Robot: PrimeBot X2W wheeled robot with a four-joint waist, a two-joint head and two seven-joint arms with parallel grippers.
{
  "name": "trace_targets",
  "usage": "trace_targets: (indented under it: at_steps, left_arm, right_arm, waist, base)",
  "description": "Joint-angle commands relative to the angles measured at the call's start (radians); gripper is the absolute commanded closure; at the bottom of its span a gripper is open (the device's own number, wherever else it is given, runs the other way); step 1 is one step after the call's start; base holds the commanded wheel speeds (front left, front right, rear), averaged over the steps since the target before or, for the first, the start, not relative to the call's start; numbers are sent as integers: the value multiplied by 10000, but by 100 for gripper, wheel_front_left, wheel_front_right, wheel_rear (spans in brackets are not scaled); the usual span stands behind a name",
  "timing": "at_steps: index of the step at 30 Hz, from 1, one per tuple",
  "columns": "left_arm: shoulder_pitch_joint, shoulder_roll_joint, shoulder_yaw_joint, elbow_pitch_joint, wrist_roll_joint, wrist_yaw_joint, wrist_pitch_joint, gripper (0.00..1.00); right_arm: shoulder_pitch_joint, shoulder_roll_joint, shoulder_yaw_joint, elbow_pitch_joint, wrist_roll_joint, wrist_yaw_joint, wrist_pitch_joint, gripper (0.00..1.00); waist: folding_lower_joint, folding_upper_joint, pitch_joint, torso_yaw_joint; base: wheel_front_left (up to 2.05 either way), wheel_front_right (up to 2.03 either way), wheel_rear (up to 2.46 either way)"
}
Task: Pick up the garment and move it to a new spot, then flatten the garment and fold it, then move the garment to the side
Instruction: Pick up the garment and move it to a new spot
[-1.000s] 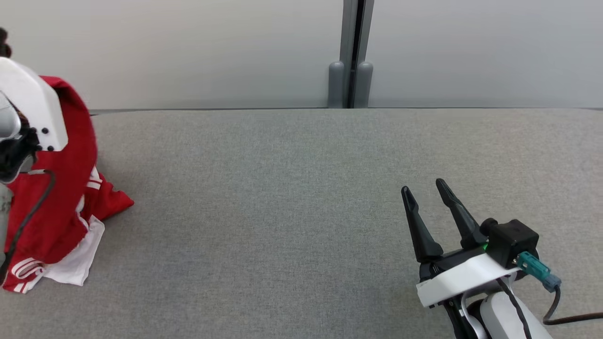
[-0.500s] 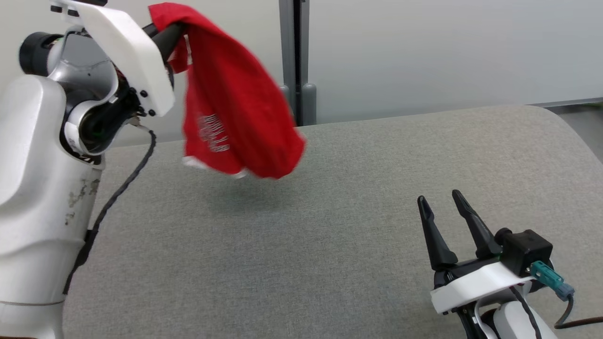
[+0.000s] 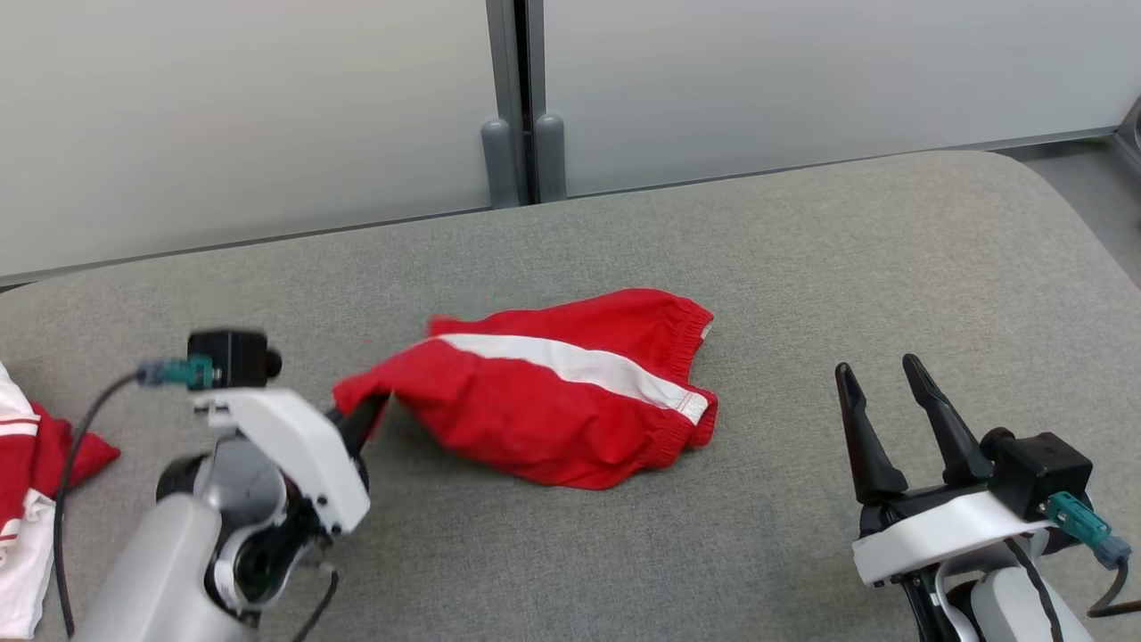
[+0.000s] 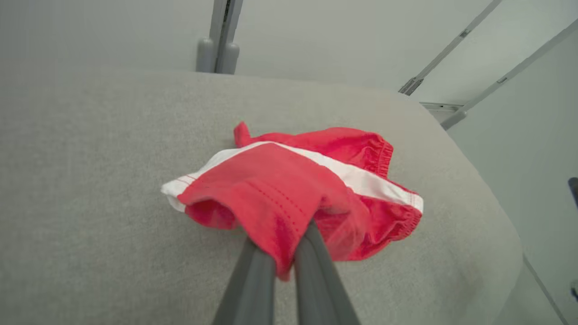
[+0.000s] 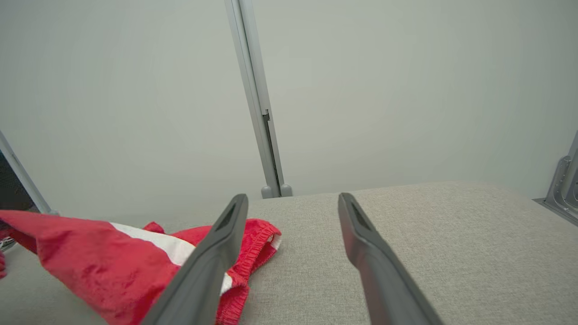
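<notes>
Head view has the shorts (image 3: 553, 401) lying crumpled on the surface (image 3: 847, 250), straight out from the post (image 3: 521, 134) on my side of it. My left claw (image 3: 361, 419), left of the post line, is clamped tight on one red corner of them. The left wrist view shows that cloth pinched between both fingers (image 4: 253, 280) and bunched over their tips. The right claw (image 3: 878, 370) sits well right of the post, spread wide with nothing in it. I reckon the shorts' long axis runs crosswise, from the held corner left of the post to the elastic waistband (image 3: 691, 330) right of it. That free end points at the right claw and lies nearer it, but my left claw should now let go and lay the shorts down. Another red-and-white cloth (image 3: 22, 481) lies far left of the post.
</notes>
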Motion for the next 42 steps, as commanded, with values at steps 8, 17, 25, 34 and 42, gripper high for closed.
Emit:
trace_targets:
  at_steps: [8, 17, 25, 34, 42]
  left_arm:
    - [1753, 91, -4, 1468, 585, -218, -1901, 0]
    - [1458, 381, -385, 2419, 1448, -253, -2991, 0]
    - [1781, 1229, -157, 629, 2333, 649, -3615, 0]
    - [2599, 1033, 293, -1544, 2831, 1478, -5553, 0]
    - [3632, 242, 534, -1792, 2907, 1842, -6897, 0]
  right_arm:
    - [-175, -235, 36, 14, 27, 19, -3, 0]
    - [-92, -350, 282, 199, 104, 19, -4, 0]
    - [-38, -471, 376, 191, 43, 19, -2, 0]
    - [159, -458, 277, 90, 101, 19, -4, 0]
    - [506, -333, 230, 72, 172, 19, -4, 0]
  waist:
    - [0, -1, 195, 285]
    - [0, -1, -82, 780]
    - [0, -1, -388, 871]
    - [0, -1, -480, 926]
    - [0, -1, -498, 1053]
  base:
    - [0, 0, 0]
    - [0, 0, 0]
    - [0, 0, 0]
    - [0, 0, 0]
    - [0, 0, 0]
